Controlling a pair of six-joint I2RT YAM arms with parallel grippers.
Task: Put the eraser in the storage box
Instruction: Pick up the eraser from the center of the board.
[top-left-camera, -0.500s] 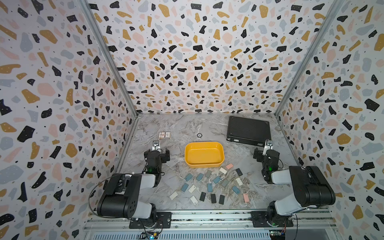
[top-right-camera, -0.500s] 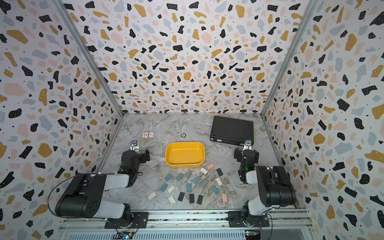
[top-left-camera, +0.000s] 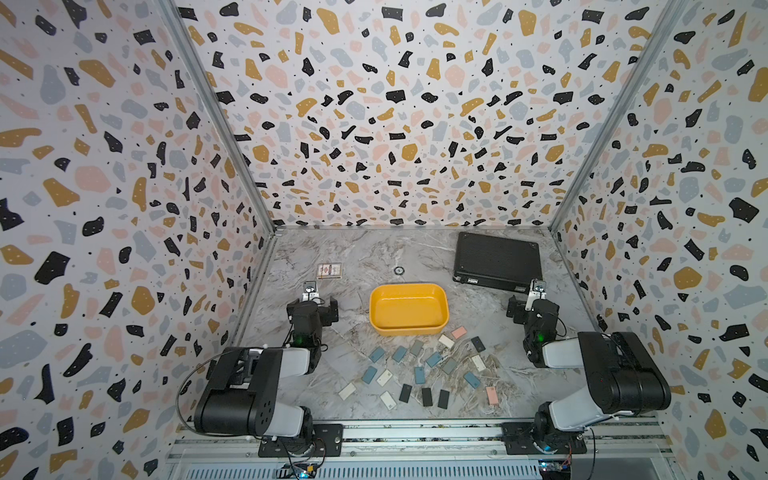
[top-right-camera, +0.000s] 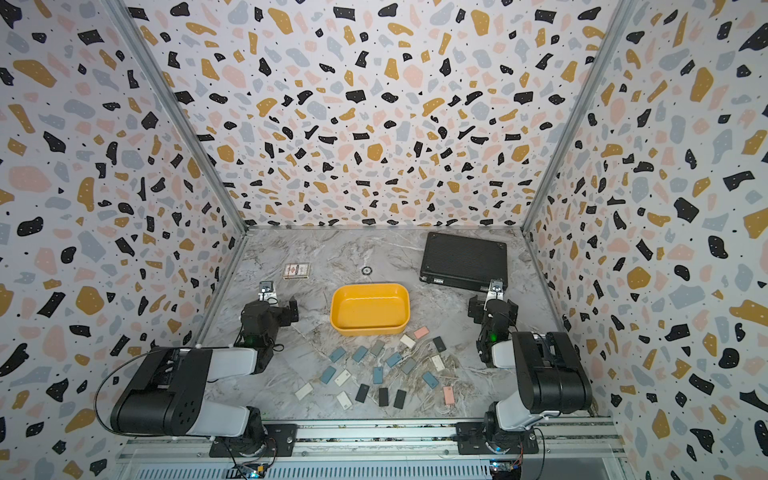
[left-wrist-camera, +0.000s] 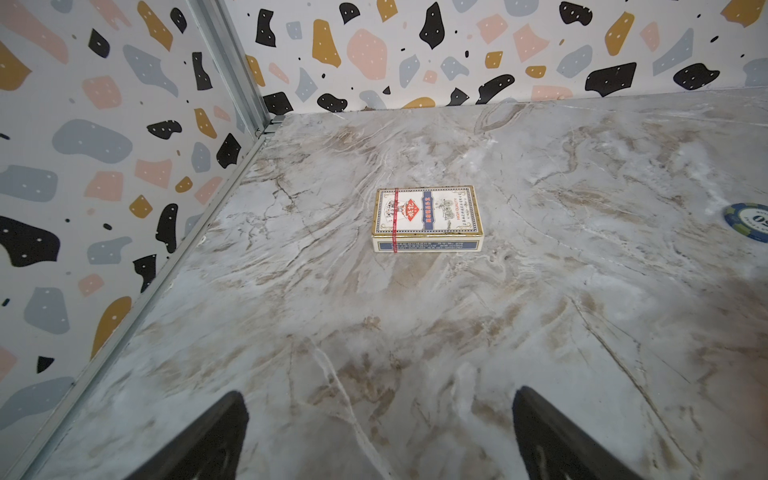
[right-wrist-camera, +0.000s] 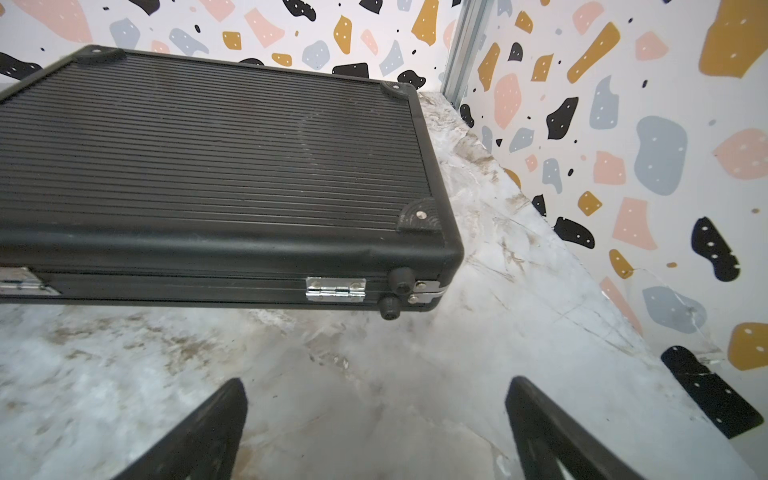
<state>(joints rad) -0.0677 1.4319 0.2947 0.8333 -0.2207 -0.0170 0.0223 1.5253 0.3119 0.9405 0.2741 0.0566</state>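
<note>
left pincer (left-wrist-camera: 380, 390): fingers cut by edge | poker chip (left-wrist-camera: 750, 227): cut off | black case (right-wrist-camera: 199, 166): cut off

We're in a robot test cell here, a lab rig, nothing domestic about it. Terrazzo-print wall panels (top-left-camera: 395, 104) box in three sides, joined by bare aluminium posts (top-left-camera: 216, 124). The tabletop (top-left-camera: 361, 257) wears a marble print. Two black-and-grey robot arms (top-left-camera: 249, 390) are bolted to an aluminium rail (top-left-camera: 415, 434) well behind both pincers, with a cable loop (top-left-camera: 183, 386) and a lit circuit board (top-left-camera: 297, 473) down there. Ahead of the left pincer (left-wrist-camera: 378, 392) lies a card pack (left-wrist-camera: 428, 216), and ahead of the right pincer (right-wrist-camera: 374, 380) a black latched case (right-wrist-camera: 208, 166). Between the two sits a yellow storage box (top-left-camera: 409, 330), with small coloured erasers (top-left-camera: 419, 375) scattered on its near side.
</note>
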